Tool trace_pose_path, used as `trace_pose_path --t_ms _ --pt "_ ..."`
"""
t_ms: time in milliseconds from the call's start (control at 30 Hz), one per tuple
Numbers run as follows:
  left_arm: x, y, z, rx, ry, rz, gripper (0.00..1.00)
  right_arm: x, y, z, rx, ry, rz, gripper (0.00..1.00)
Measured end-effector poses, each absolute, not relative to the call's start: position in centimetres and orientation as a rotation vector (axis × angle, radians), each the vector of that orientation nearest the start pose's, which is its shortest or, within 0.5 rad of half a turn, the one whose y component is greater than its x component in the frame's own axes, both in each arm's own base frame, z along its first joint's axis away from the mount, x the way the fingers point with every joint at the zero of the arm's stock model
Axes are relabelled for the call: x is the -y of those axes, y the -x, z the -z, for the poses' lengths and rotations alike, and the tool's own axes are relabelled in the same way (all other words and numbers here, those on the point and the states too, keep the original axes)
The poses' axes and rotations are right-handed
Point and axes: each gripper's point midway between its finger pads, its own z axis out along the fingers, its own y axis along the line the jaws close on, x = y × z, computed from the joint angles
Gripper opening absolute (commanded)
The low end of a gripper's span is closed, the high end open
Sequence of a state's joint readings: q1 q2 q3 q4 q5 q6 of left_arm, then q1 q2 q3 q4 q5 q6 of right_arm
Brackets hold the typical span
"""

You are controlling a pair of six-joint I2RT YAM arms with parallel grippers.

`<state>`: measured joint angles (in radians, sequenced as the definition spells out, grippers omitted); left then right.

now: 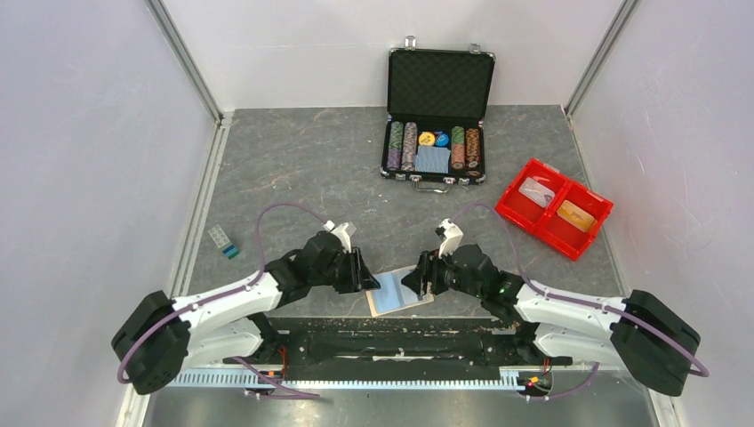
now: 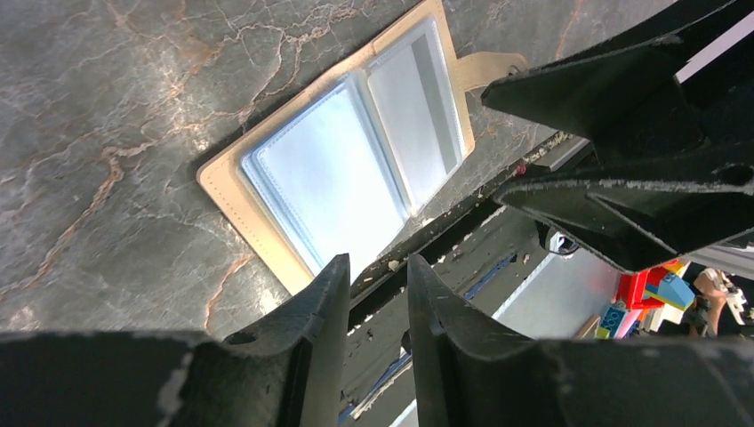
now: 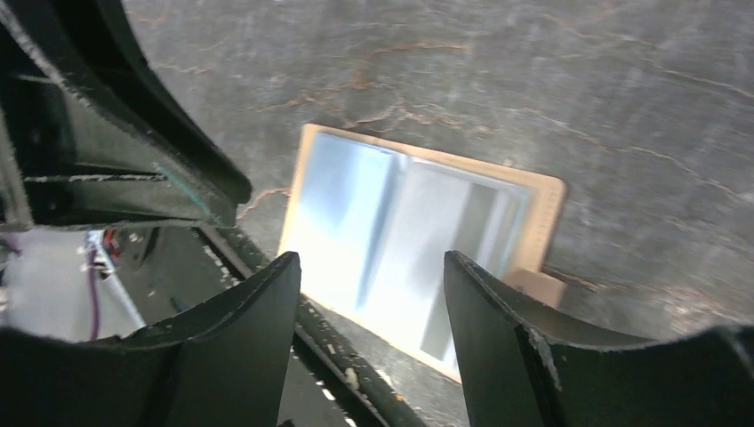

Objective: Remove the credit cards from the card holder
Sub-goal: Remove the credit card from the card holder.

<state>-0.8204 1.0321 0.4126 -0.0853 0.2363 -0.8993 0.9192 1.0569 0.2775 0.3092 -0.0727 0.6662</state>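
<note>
Tan leather-look card holder (image 1: 398,295) lies open at the near edge, a white card with a grey stripe still in one sleeve; extraction looks unfinished.
Left gripper (image 2: 378,262) narrowly parted, right gripper (image 3: 369,258) spread wide, both empty. Orange-yellow card (image 1: 576,215) in red plastic tray (image 1: 595,230) at right, pale teal-ended card (image 1: 224,242) at left. Next: probably take out the remaining card.

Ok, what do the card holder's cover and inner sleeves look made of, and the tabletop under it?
Card holder cover: tan leather or leatherette, matte, with a faint stitch line near its edge. Sleeves: clear flexible plastic, pale blue, glossy with soft glare. Tabletop: dark grey, marble-look with pale and rusty veins; likely a printed laminate or mat, real stone can't be ruled out.
</note>
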Motion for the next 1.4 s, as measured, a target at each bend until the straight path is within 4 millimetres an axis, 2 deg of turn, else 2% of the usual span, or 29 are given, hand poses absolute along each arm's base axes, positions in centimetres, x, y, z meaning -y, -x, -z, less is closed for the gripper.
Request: trace_pose_path --t_ms 167,500,1033,1400 --pt "26.5 -14.0 -6.0 -2.575 -0.053 1.094 0.33 -25.7 -16.5 -6.0 -2.232 0.296 -0.923 0.62" --pt "26.6 -13.8 -2.8 -2.656 -0.051 1.059 0.3 -24.9 -16.3 -3.6 -2.316 0.291 -0.849 0.6" --pt "27.3 -13.7 -2.7 -2.634 -0.076 1.115 0.3 -25.6 -16.1 -3.5 -2.314 0.29 -0.912 0.56" --pt "27.3 -13.7 -2.7 -2.628 -0.077 1.12 0.31 -25.7 -16.1 -4.8 -2.275 0.289 -0.937 0.5"
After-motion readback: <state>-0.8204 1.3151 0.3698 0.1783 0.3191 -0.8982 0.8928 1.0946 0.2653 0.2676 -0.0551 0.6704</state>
